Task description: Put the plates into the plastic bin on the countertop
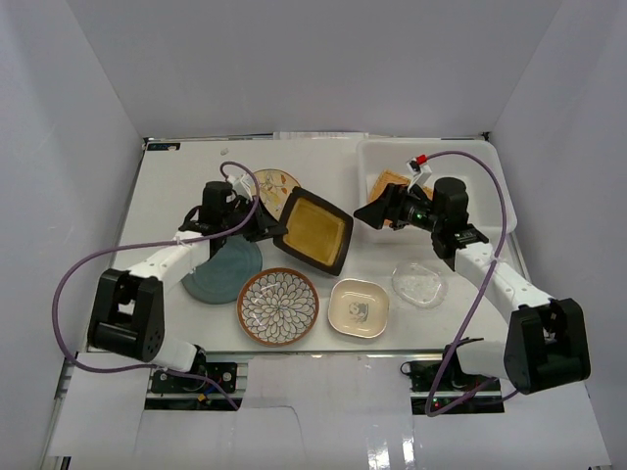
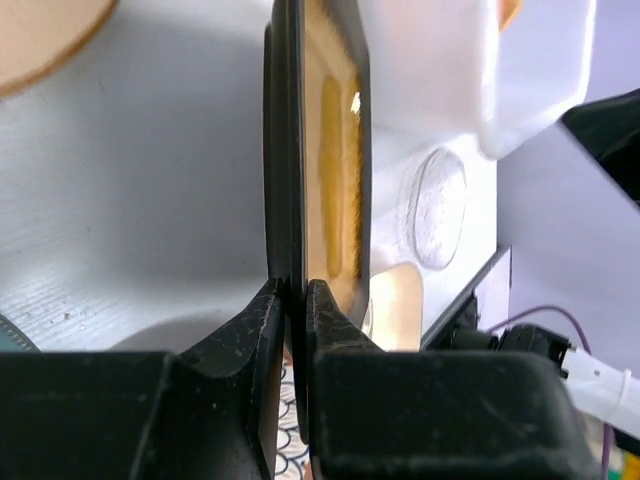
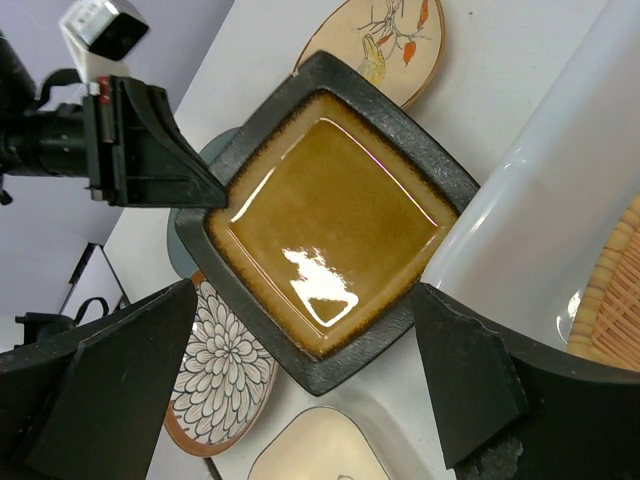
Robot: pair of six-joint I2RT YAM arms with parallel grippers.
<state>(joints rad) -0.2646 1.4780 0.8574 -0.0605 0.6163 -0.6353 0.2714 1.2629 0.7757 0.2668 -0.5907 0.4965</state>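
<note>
White countertop (image 1: 176,196) (plain, flat) enclosed by pale grey walls (image 1: 313,69).

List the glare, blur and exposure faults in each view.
Right wrist: a white glare patch on the glaze of the black square plate, otherwise sharp. Left wrist: the left gripper is a dark, soft-focus mass, and the plastic bin is washed out. Top external: even light, soft shadows, no blur.
</note>
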